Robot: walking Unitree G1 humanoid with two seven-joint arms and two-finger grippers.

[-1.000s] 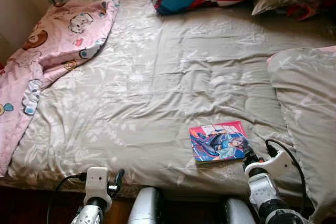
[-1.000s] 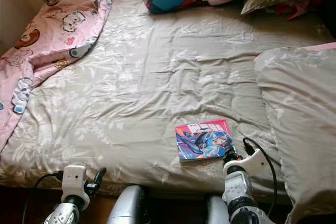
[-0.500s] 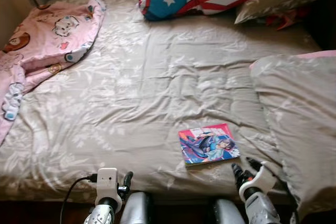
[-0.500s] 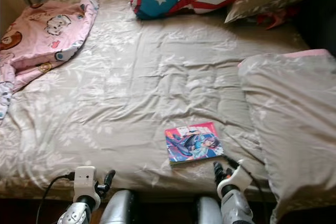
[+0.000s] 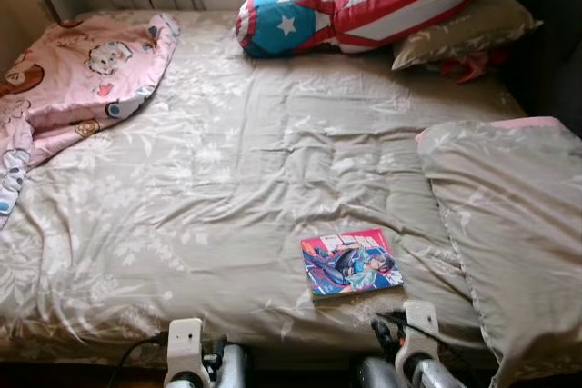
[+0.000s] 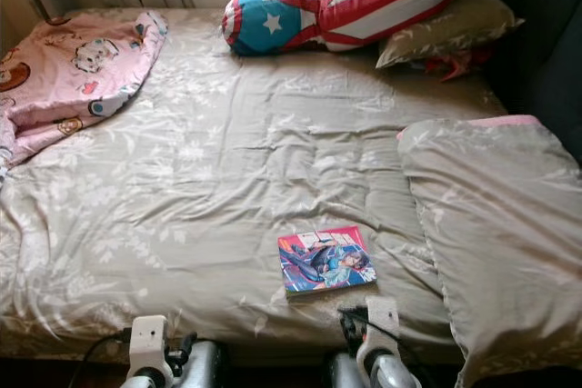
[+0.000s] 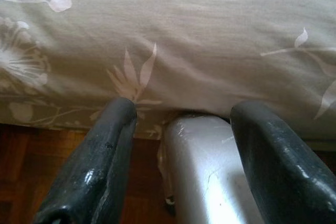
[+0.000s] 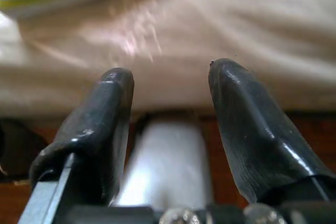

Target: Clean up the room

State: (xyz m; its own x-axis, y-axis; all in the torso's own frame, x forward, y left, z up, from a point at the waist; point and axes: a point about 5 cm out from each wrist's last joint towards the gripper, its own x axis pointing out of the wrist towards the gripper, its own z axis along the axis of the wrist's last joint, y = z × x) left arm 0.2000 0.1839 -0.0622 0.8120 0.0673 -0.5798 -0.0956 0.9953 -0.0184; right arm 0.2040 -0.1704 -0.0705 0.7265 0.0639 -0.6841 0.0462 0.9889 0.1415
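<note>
Lower center of the frame, a comic book (image 5: 351, 263) lies on the bed (image 5: 227, 170); right gripper (image 8: 168, 85) and left gripper (image 7: 181, 114) both gape empty below it.

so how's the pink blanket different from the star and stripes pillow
The pink blanket is flat, rumpled cloth with cartoon bears, spilling over the bed's left side; the star and stripes pillow is plump and long, lying at the head of the bed. The blanket is pale pink; the pillow is bold red, white and blue. Both rest on the beige floral bedspread.
</note>
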